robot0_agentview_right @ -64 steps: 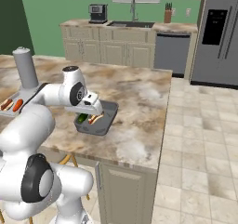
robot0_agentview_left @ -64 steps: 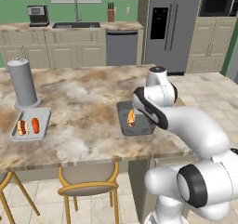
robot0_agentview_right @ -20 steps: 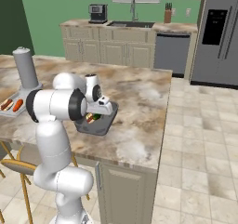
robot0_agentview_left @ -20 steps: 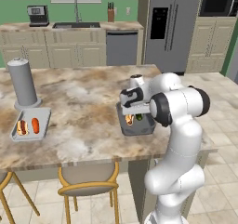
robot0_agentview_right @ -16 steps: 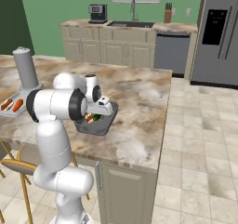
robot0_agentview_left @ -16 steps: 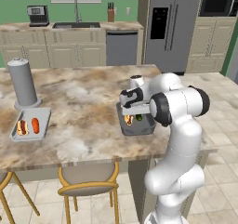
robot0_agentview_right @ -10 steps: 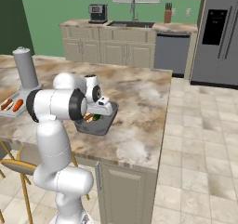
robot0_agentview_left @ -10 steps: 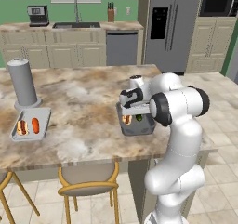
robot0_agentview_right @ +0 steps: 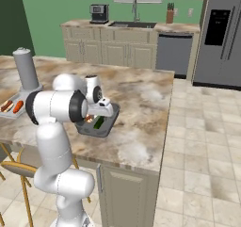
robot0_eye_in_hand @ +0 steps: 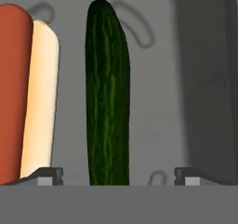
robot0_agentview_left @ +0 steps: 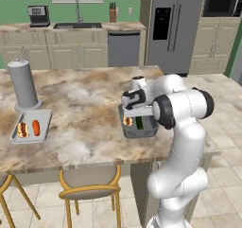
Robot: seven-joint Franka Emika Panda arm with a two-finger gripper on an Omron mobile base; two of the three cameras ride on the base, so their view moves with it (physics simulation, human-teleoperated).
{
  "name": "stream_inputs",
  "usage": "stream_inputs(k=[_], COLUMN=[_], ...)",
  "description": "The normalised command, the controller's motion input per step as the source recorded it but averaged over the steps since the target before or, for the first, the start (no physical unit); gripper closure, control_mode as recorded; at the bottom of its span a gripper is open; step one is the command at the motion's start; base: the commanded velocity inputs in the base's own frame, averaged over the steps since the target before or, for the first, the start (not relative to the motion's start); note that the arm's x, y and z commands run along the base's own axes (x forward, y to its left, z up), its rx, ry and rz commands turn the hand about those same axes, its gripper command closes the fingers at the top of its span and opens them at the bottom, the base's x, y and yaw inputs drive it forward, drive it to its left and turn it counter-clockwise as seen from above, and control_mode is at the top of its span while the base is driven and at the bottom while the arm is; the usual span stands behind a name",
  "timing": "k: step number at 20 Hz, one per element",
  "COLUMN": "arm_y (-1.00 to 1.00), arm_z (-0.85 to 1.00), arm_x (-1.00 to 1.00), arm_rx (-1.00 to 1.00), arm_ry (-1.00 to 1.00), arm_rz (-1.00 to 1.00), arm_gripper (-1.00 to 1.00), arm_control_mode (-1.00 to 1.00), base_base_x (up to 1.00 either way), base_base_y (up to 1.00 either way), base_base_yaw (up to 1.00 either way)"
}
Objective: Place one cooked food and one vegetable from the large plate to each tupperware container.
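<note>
My gripper (robot0_eye_in_hand: pixel 118 174) hangs low over the darker tupperware container (robot0_agentview_left: pixel 138 134), jaws open. Its fingertips (robot0_eye_in_hand: pixel 46 174) stand wide on either side of the dark green cucumber (robot0_eye_in_hand: pixel 109 93), without touching it. The cucumber lies flat on the tray floor (robot0_eye_in_hand: pixel 162 102) next to a hot dog (robot0_eye_in_hand: pixel 28 93). From the base, the hand (robot0_agentview_left: pixel 133 109) covers part of this tray, with the hot dog (robot0_agentview_left: pixel 126 121) and the cucumber (robot0_agentview_left: pixel 140 123) showing below it. The lighter tupperware container (robot0_agentview_left: pixel 43 127) at the counter's left holds a hot dog (robot0_agentview_left: pixel 22 129) and the orange carrot (robot0_agentview_left: pixel 36 127). The large plate is out of view.
A tall grey cylinder (robot0_agentview_left: pixel 23 84) stands right behind the lighter tray. Wooden stools (robot0_agentview_left: pixel 90 184) sit under the counter's near edge. The dark tray (robot0_agentview_right: pixel 96 129) lies close to the counter's front edge, with marble surface (robot0_agentview_right: pixel 136 103) beyond it.
The jaws have gone from shut to open and have let go of the cucumber, which now lies in the darker tray. The arm has hardly moved.
</note>
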Motion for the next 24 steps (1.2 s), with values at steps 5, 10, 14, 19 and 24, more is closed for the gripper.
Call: stream_inputs(k=[5,10,14,19,24], arm_y=[0.00,0.00,0.00,0.00,0.00], arm_z=[0.45,0.80,0.77,0.76,0.79], arm_x=[-0.42,-0.84,-1.00,-1.00,-1.00], arm_rx=[0.00,0.00,0.00,0.05,0.06], arm_ry=[0.00,0.00,-0.01,-0.10,-0.14], arm_rz=[0.00,0.00,0.00,0.00,0.00], arm_gripper=[-1.00,-1.00,-1.00,-1.00,-1.00], arm_control_mode=[-1.00,-1.00,-1.00,-1.00,-1.00], base_base_x=[0.00,0.00,0.00,0.00,0.00], base_base_y=[0.00,0.00,0.00,0.00,0.00], base_base_yaw=[0.00,0.00,0.00,0.00,0.00])
